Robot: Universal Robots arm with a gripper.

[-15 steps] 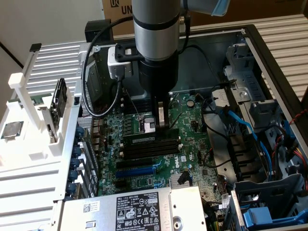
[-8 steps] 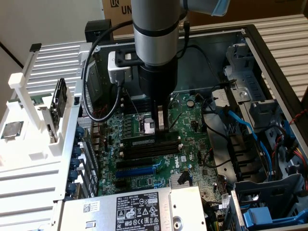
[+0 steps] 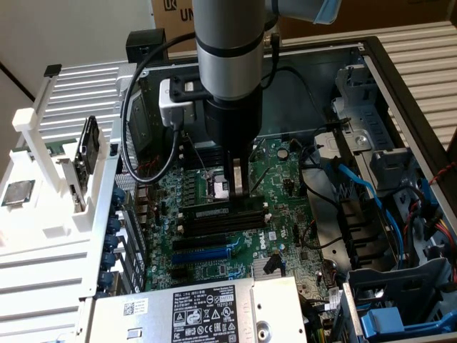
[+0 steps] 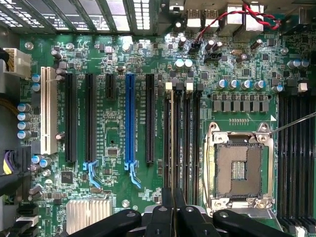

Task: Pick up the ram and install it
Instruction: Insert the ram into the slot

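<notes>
The fingers (image 3: 238, 179) pinched the thin ram (image 4: 171, 138), standing on edge in its slot right beneath them; black slots (image 4: 183, 143) crowded close alongside, the processor socket (image 4: 239, 168) just beside.

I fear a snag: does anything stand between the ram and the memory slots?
Nothing visible does. The ram, with the gripper shut on it, sits edge-on right at the black memory slots; no cable crosses there.

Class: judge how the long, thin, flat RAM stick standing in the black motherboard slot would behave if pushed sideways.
The RAM stick looks stiff: its edge runs straight along the slot. Being thin, it probably cracks rather than bends. Held in the slot, it likely resists tipping.
</notes>
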